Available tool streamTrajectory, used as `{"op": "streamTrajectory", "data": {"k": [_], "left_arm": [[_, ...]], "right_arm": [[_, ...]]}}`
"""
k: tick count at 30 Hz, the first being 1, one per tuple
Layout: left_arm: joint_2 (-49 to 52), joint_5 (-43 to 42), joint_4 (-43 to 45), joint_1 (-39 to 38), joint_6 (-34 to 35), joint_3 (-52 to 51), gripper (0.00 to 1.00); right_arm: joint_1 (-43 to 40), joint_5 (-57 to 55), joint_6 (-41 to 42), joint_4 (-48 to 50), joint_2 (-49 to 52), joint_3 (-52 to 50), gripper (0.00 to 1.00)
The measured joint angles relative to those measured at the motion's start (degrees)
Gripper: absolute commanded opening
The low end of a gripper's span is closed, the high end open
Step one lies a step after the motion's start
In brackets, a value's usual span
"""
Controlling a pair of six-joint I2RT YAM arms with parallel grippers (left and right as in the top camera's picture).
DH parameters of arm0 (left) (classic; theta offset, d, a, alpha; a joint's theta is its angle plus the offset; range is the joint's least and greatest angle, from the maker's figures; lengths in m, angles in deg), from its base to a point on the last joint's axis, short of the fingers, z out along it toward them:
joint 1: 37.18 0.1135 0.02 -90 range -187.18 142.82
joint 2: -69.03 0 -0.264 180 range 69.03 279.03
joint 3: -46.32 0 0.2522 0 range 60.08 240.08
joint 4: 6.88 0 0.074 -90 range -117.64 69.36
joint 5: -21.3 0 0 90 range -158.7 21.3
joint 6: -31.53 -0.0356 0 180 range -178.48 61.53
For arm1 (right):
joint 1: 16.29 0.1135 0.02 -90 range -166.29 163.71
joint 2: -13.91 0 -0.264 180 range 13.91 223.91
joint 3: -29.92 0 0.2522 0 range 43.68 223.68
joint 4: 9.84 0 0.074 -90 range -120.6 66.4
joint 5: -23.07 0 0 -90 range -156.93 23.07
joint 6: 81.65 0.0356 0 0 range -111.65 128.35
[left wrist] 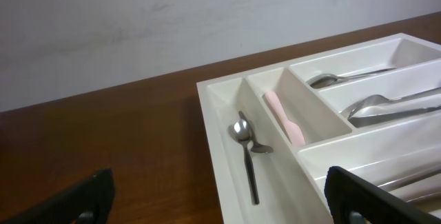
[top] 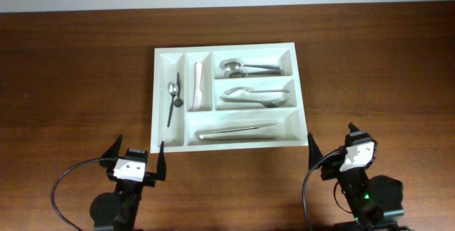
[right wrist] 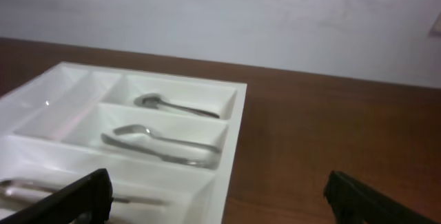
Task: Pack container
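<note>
The white container lies in the middle of the brown table. Its left upright slot holds small silver spoons, and a pink utensil lies in the slot beside it. Metal spoons, forks and a long knife fill the three long slots. My left gripper stands open, empty, just in front of the tray's near left corner. Open and empty too, my right gripper sits off the near right corner.
A pale wall runs behind the table's far edge. Bare wood stretches left and right of the tray. Black cables loop from both arm bases at the near edge.
</note>
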Motion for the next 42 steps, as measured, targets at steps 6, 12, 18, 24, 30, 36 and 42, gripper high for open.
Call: {"op": "streamTrajectory", "data": {"k": [6,12,18,24,30,36,42], "left_arm": [[0.0,0.0,0.0,0.0,0.0,0.0,0.99],[0.0,0.0,0.0,0.0,0.0,0.0,0.99],[0.0,0.0,0.0,0.0,0.0,0.0,0.99],[0.0,0.0,0.0,0.0,0.0,0.0,0.99],[0.0,0.0,0.0,0.0,0.0,0.0,0.99],[0.0,0.0,0.0,0.0,0.0,0.0,0.99],[0.0,0.0,0.0,0.0,0.0,0.0,0.99]], "right_arm": [[2.2,0.0,-5.4,0.4,-4.9,-5.2,0.99],[3.3,-0.3,-8.5,-3.1,-7.0,-7.0,0.99],[2.9,-0.3,-9.4,-6.8,-8.2,-7.1,0.99],[1.2,-0.5,-9.6,-6.8,-8.2,-7.1,0.99],[1.1,-0.5,-9.5,-6.8,-8.2,-7.1,0.99],[1.1,-0.5,-9.6,-6.8,-8.2,-7.1,0.99],[1.1,-0.5,-9.6,-6.8,-8.2,-7.1,0.99]]}}
